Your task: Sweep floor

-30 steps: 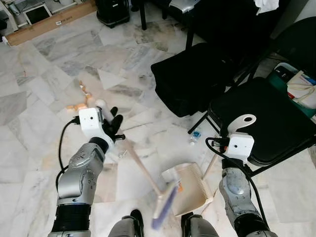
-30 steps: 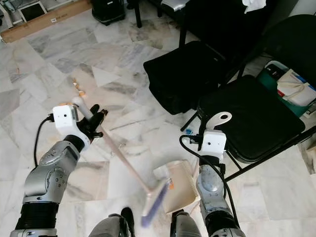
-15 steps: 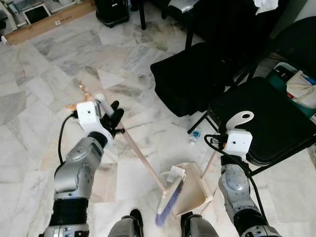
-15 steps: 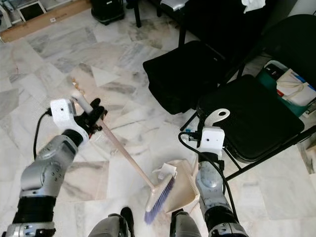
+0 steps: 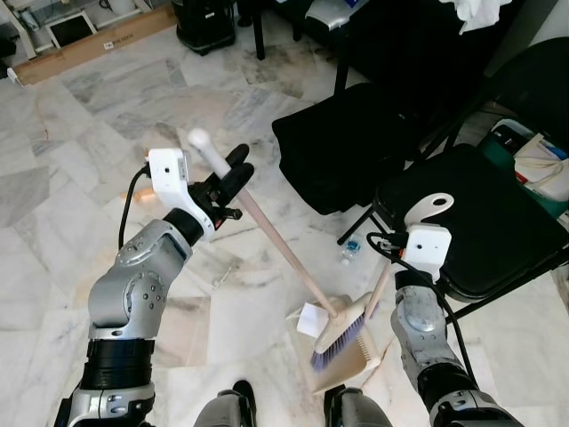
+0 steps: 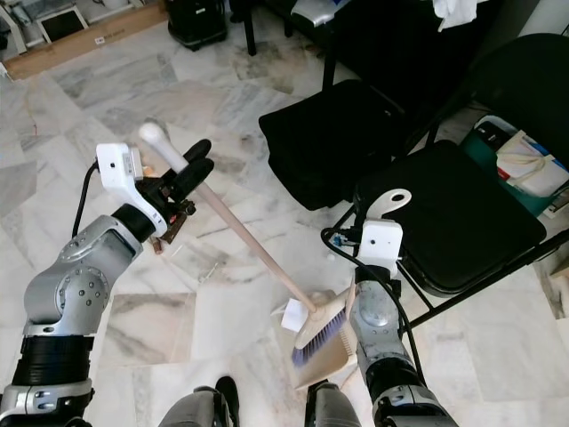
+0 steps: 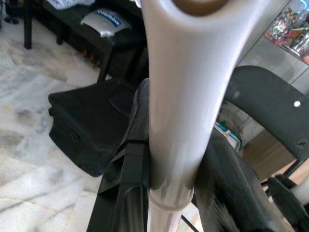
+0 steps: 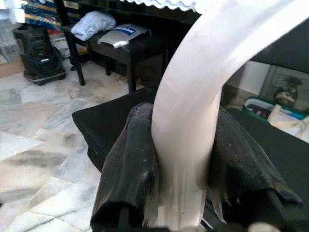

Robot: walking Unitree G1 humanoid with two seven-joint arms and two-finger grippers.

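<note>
Left gripper (image 5: 233, 174) is raised over the marble floor (image 5: 71, 231), fingers pinched tight on the upper end of the broom (image 5: 284, 253), just below its white rounded tip. The broom's pale stick slants down toward the robot's right; its purple-bristled head sits at the mouth of the beige dustpan (image 5: 348, 365), touching it. Right gripper (image 8: 181, 159) is low beside the folding chair (image 5: 471, 218), fingers clamped on the dustpan's white hooked handle, shown close in the right wrist view. A small white paper scrap (image 5: 311, 318) lies in the dustpan just beside the broom head. A black bag (image 5: 342, 147) sits on the floor near the chair. A small bottle (image 5: 352, 245) lies by the chair leg.
</note>
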